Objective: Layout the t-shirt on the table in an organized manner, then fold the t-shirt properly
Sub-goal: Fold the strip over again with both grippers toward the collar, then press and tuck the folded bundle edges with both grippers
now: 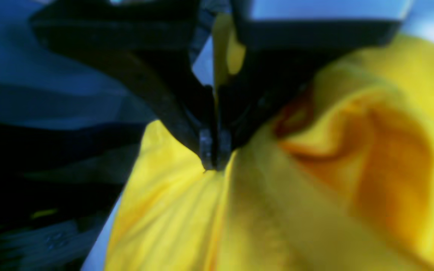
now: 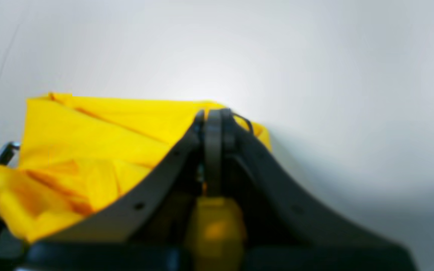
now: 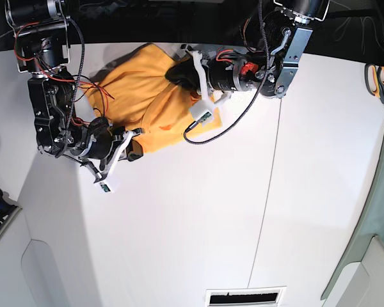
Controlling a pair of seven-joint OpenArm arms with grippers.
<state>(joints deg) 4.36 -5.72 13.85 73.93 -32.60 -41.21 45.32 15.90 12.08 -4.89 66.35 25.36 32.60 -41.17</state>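
while bunched on the table (image 3: 198,211), the t-shirt (image 3: 131,86) is pinched by both clamped grippers.

White table (image 3: 198,217) — bunched t-shirt (image 3: 131,89), scissors (image 3: 379,82) on it.

I see the t-shirt (image 3: 137,96) bunched on the table (image 3: 198,211) near its far edge, toward the far left corner in the base view. My right gripper (image 3: 133,152) sits at the shirt's near edge, my left gripper (image 3: 179,72) at its far right side. A pair of scissors (image 3: 379,83) lies by the table's right edge, well apart from the shirt.
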